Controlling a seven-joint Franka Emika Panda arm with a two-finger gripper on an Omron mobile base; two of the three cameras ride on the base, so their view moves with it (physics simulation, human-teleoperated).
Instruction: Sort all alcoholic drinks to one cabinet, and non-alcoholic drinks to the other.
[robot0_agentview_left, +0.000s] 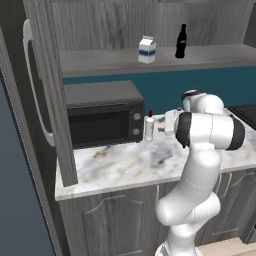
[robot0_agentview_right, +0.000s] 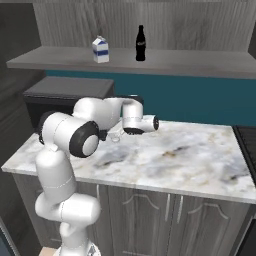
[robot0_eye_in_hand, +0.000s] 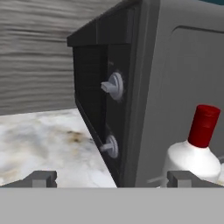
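Microwave: dark grey box microwave (robot0_agentview_left: 102, 116) with two round knobs sits at the left of the counter; in the hand view its knob panel lies left of centre and its grey side wall fills the middle.
Bottle: slim clear-white bottle with a red cap (robot0_agentview_left: 149, 126) stands upright on the white-and-grey marbled counter (robot0_agentview_left: 120, 165), just beside the microwave's right front corner; in the hand view (robot0_eye_in_hand: 195, 153) it sits low and to the right, over the right fingertip, not between the two.
Gripper: two-finger gripper (robot0_eye_in_hand: 114, 178) reaches toward the bottle with its dark tips spread wide apart, nothing between them; in the left base view the hand (robot0_agentview_left: 170, 122) is level with the bottle and near it, not touching.
Step in hand: judged to be the approach to grasp this alcoholic drink.
How to do it well: the hand likely needs to shift toward the bottle's side so the body lies midway between the tips, keep clear of the microwave wall, then close on the wide body below the neck instead of the cap.
Risk: a push from one finger could tip the slim bottle.
Shelf: white gable-top milk carton with a blue band (robot0_agentview_left: 147, 50) and black cola bottle with a white label (robot0_agentview_left: 181, 42) stand on the upper grey ledge (robot0_agentview_left: 100, 60), well apart from the gripper.
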